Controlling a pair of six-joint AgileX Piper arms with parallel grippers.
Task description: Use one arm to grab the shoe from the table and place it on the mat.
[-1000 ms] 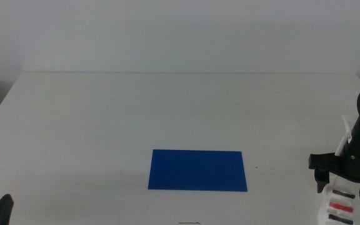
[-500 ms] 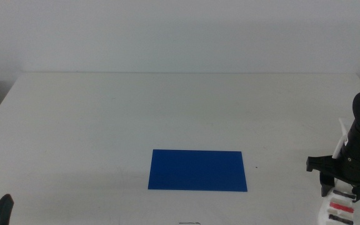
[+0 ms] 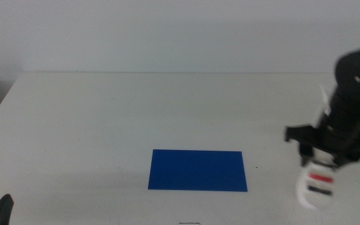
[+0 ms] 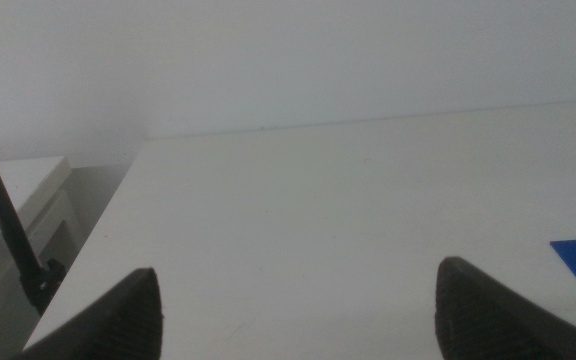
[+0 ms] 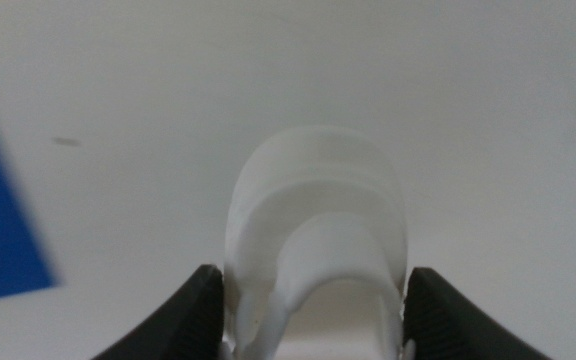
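Right pincer pinching shoe by its sides, one jaw each side in wrist view; shoe held above white bench, toe down. Blue mat flat on bench, to shoe's left, apart from it. Left pincer spread wide, holding nothing, waiting at bench's near left corner.

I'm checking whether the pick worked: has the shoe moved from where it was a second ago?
Yes. The shoe, held by the right gripper, has risen off the table and shifted left, closer to the mat.
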